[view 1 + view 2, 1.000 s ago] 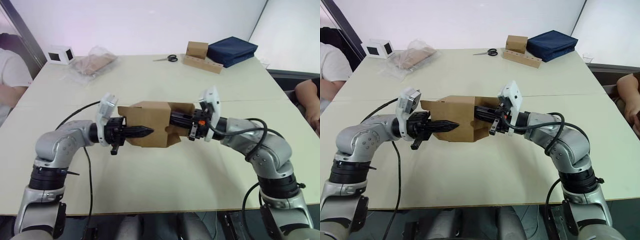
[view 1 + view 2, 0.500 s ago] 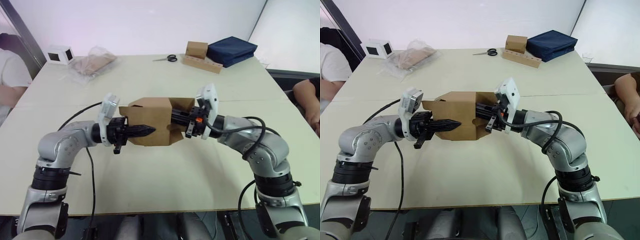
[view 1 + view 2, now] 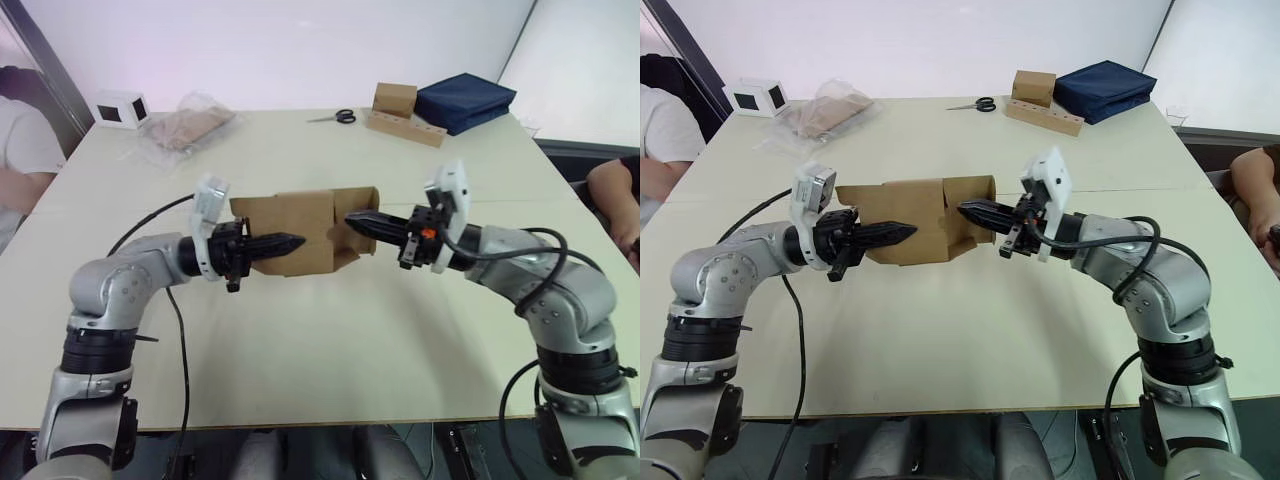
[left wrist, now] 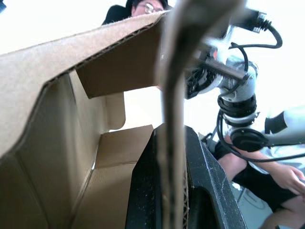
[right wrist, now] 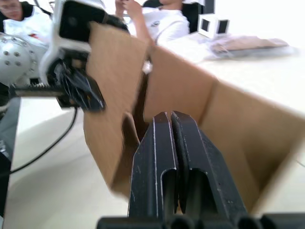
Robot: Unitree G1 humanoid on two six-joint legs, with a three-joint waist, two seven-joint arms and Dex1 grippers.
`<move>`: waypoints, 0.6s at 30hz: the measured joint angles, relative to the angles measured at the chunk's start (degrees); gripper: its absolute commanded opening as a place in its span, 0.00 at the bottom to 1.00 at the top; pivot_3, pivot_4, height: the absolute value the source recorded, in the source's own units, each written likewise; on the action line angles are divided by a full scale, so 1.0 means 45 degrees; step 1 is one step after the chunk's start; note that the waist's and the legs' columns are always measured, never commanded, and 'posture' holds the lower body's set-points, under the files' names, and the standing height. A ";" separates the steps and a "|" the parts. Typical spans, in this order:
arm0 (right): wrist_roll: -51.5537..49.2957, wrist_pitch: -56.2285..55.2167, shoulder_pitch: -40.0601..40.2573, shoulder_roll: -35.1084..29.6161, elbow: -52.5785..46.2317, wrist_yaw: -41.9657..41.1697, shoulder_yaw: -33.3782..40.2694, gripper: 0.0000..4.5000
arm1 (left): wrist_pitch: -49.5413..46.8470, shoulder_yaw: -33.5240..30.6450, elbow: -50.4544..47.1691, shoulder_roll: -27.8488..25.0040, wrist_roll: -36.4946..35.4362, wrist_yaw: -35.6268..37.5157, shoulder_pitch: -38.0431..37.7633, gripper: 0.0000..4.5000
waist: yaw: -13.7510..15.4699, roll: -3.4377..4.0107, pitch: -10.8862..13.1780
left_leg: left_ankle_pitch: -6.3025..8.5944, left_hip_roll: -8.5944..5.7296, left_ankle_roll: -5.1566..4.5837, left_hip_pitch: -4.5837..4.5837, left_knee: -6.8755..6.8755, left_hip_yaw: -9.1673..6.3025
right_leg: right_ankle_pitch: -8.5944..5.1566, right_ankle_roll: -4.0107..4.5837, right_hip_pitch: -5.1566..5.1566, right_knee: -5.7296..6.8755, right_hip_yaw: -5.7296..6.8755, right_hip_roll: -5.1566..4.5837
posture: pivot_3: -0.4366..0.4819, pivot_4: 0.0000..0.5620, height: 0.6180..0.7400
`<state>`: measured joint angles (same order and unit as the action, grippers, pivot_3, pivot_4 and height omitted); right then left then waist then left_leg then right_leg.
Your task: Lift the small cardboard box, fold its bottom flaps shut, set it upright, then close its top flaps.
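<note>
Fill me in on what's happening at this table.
The robot holds the small cardboard box above the table. The left gripper is shut on one of its walls. The right gripper, shut, points into the box's open end with nothing between its fingers. The flaps are still open.

Far side of small plain brown cardboard box (image 3: 296,233) hidden; seated people cut off at both desk (image 3: 300,340) ends.

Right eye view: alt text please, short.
A small plain brown cardboard box is held above a pale table: the left gripper clamps its wall, and the shut right gripper points at its open end.
</note>
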<state>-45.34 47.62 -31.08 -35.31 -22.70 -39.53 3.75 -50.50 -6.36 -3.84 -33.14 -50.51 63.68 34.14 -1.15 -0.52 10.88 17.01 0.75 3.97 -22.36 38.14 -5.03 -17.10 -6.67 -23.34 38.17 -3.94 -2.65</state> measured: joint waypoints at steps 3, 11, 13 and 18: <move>-0.0341 0.0278 0.0816 -0.0738 -0.0457 -0.0116 0.0721 0.01 | -0.0149 -0.0105 0.0111 0.0009 -0.0140 -0.0144 0.0042 0.00 | 0.0026 -0.0001 0.0001 | 0.0000 0.0000 -0.0001 -0.0002 -0.0004 -0.0003 | 0.0000 0.0000 0.0000 -0.0003 0.0001 0.0002 | 0.48 0.27 1.00; -0.1157 0.0754 0.3207 -0.1240 -0.1504 0.0001 0.1630 0.01 | -0.0414 -0.0396 0.0282 0.0010 -0.0573 -0.0372 0.0325 0.00 | -0.0028 -0.0002 0.0001 | 0.0000 0.0001 0.0000 -0.0002 -0.0003 0.0001 | 0.0000 0.0000 -0.0001 0.0000 -0.0002 0.0004 | 0.48 0.27 1.00; -0.1122 0.0688 0.3423 -0.1108 -0.1671 0.0139 0.1583 0.01 | -0.0471 -0.0401 0.0340 0.0009 -0.0619 -0.0375 0.0387 0.00 | -0.0020 -0.0002 0.0001 | 0.0000 0.0001 0.0000 0.0000 -0.0003 -0.0001 | 0.0000 0.0000 0.0000 0.0000 -0.0001 0.0005 | 0.48 0.27 1.00; -0.0817 0.0338 0.3364 -0.0201 -0.1670 0.0761 0.0853 0.01 | -0.0937 -0.0403 0.0315 -0.0009 -0.1095 -0.0282 0.0391 0.00 | -0.0014 -0.0002 0.0001 | 0.0000 0.0001 0.0000 -0.0001 -0.0004 0.0000 | 0.0000 0.0000 -0.0001 -0.0003 -0.0001 0.0003 | 0.48 0.27 1.00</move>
<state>-49.02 49.14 -15.94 -36.21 -30.22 -36.10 7.59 -54.72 -8.17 -2.42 -33.18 -55.43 62.41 35.90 -1.21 -0.53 10.88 17.01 0.76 3.97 -22.37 38.12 -5.03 -17.10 -6.67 -23.35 38.15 -3.94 -2.64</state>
